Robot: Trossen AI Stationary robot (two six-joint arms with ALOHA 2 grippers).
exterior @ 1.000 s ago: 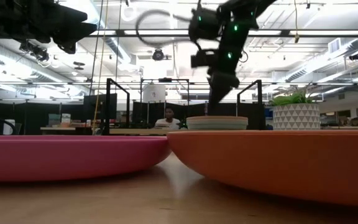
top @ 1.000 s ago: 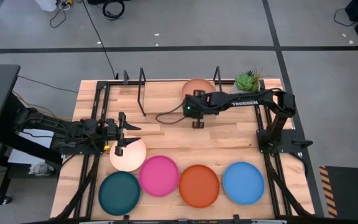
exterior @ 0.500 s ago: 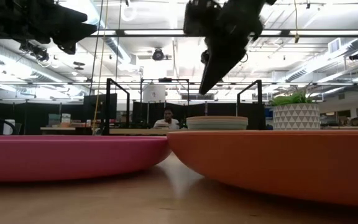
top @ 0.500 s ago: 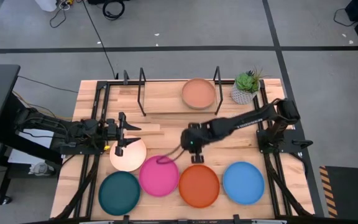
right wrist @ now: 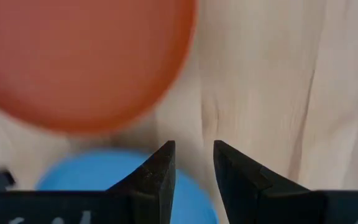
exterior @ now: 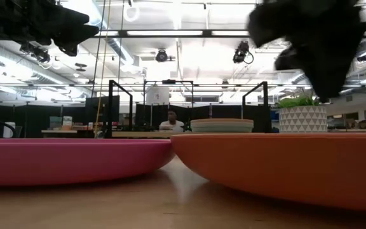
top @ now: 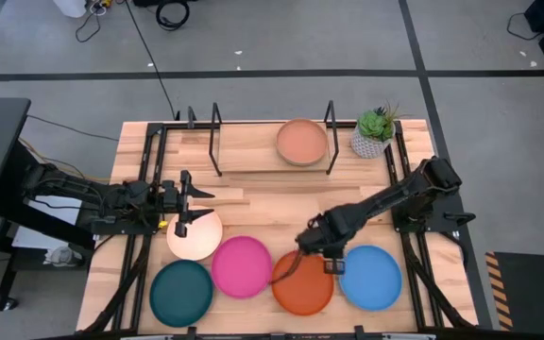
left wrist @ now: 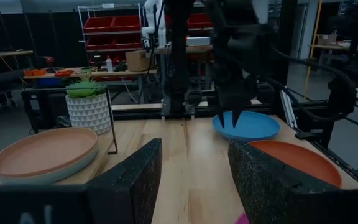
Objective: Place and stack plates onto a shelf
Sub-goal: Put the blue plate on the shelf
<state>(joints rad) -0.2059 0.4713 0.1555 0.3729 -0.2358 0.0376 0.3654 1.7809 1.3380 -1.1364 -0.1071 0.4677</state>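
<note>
My right gripper (top: pixel 324 257) hangs over the bare wood between the far rims of the orange plate (top: pixel 302 281) and the blue plate (top: pixel 370 277), touching nothing. Its fingers point down with a narrow gap in the right wrist view (right wrist: pixel 192 152). My left gripper (top: pixel 189 206) is partly open and empty above the far edge of the cream-peach plate (top: pixel 195 234). The pink plate (top: pixel 242 266) and the teal plate (top: pixel 181 291) lie flat near the front edge. A stack with the tan plate (top: pixel 302 142) on top rests on the shelf (top: pixel 253 146).
A potted plant (top: pixel 374 132) stands to the right of the shelf's stack. Black upright hoops (top: pixel 217 137) frame the shelf. Bare wood lies between the shelf and the row of plates. A person (exterior: pixel 171 119) sits in the room beyond the table.
My right gripper has gone from just in front of the shelf's stack toward the table's near edge and to the right, ending between the orange and blue plates. The plates have stayed where they were.
</note>
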